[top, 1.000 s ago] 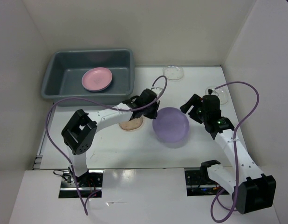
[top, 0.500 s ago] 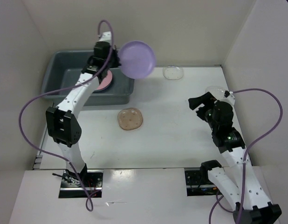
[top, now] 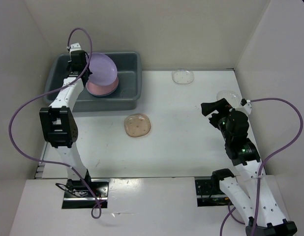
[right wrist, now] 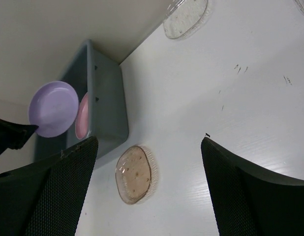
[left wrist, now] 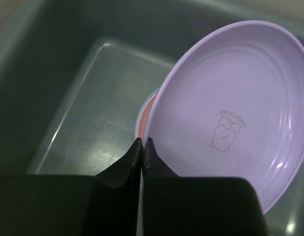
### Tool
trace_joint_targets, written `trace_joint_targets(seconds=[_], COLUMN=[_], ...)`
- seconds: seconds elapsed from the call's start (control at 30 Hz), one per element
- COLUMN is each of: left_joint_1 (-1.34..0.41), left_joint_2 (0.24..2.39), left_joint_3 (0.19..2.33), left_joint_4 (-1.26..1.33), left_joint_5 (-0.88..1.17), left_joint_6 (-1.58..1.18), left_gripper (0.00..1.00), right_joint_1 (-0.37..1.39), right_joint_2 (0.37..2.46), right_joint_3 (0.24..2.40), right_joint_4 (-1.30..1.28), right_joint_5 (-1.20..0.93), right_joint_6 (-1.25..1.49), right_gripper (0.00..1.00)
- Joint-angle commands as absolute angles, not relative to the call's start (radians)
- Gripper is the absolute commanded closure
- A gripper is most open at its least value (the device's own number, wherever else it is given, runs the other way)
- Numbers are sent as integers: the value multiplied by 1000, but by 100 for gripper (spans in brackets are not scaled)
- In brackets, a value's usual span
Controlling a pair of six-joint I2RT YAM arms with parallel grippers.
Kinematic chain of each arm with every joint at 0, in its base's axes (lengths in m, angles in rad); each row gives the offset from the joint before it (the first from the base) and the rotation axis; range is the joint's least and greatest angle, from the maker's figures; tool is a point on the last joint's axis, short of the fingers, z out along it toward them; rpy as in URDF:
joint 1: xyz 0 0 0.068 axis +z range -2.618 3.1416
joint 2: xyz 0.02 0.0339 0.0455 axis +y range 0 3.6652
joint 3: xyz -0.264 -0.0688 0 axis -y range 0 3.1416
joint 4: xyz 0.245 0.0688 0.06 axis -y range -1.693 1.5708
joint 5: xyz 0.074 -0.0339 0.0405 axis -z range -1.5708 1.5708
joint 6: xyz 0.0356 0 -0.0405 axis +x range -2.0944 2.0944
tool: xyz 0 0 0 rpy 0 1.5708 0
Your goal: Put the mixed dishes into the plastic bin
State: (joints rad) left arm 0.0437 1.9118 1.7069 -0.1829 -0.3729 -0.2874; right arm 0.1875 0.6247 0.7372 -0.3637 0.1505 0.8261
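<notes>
Fingers of the left gripper (left wrist: 142, 147) are pinched tight on the rim of the lavender plate (left wrist: 230, 123). The plate is tipped up on its edge and has a small cartoon printed inside it. It hangs in the dark gray bin (top: 127, 93) at the upper left of the top view. Right under it, a pink plate (top: 100, 88) lies flat on a blue plate in the bin. The pictures do not show if the lavender and pink plates touch.

The right gripper (right wrist: 147, 142) is at the right side, over the white table (top: 181, 142). Its jaws are wide apart and hold nothing. A clear bowl (top: 227, 95) sits just beside it. A tan dish (top: 137, 125) lies near the middle of the table. A second clear bowl (top: 183, 76) sits at the far edge.
</notes>
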Motion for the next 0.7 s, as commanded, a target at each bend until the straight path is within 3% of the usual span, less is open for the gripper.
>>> trace_joint_targets(seconds=[0.0,0.17,0.33,0.37,0.47,0.63,0.67], left_joint_1=[46,57,57,57,57,57,57], left_joint_2=[1963,2037,2083,2092,2092,1995,1961], left_joint_3=[1701,1701,1735,1744,1766,1809,1819], left_joint_4=[-123,-141,-156,-166,-166,-184,-184], left_joint_5=[-429,-416,-402,-402,-402,-384,-361], left_joint_6=[-236,-262,-291,-308,-308,-296,-296], left_gripper=[100,100,86,73,56,1,1], right_joint_1=[195,195,186,186,186,186,186], right_joint_2=[601,592,574,574,574,594,604], right_joint_3=[730,730,730,730,730,730,730], right_joint_4=[-336,-357,-376,-376,-376,-367,-356], right_joint_5=[166,166,166,166,166,155,146], right_joint_6=[839,839,839,839,839,839,830], right_gripper=[10,10,9,9,9,9,9])
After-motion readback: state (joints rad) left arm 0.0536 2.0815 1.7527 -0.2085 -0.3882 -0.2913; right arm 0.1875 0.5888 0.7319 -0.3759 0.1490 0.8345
